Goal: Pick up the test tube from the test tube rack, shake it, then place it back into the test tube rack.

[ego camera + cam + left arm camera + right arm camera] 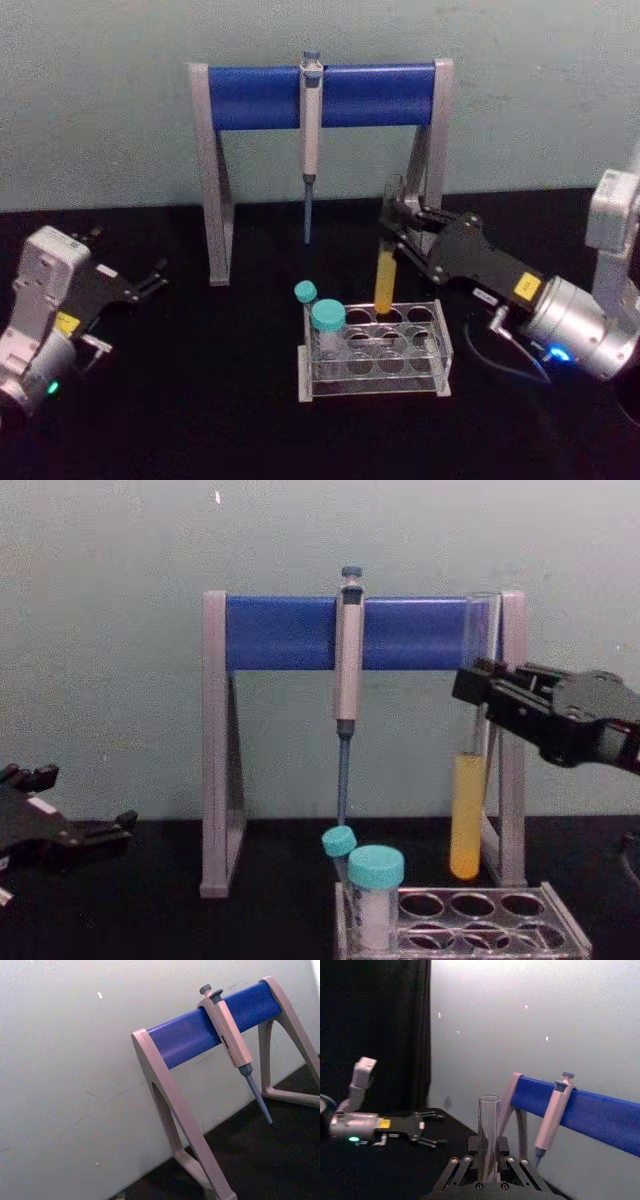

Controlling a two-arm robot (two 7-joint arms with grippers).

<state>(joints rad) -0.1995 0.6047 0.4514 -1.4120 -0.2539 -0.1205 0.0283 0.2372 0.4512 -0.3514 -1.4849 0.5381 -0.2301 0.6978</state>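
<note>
The test tube [384,282] is a long clear glass tube with yellow liquid in its lower part. It hangs upright, its round bottom just above the back row of the clear test tube rack [440,362]. My right gripper [392,228] is shut on the clear upper part. From the side, the test tube [467,825] hangs over the rack [560,942], with the right gripper [480,692] above the liquid. In the right wrist view the tube [488,1120] rises between the fingers. My left gripper [152,280] rests open at the far left of the table.
Two teal-capped tubes [327,322] stand at the rack's left end. Behind the rack stands a grey-and-blue pipette stand [320,95] with a pipette [310,140] hanging from its bar, close to the held tube. Black table surface lies left and in front.
</note>
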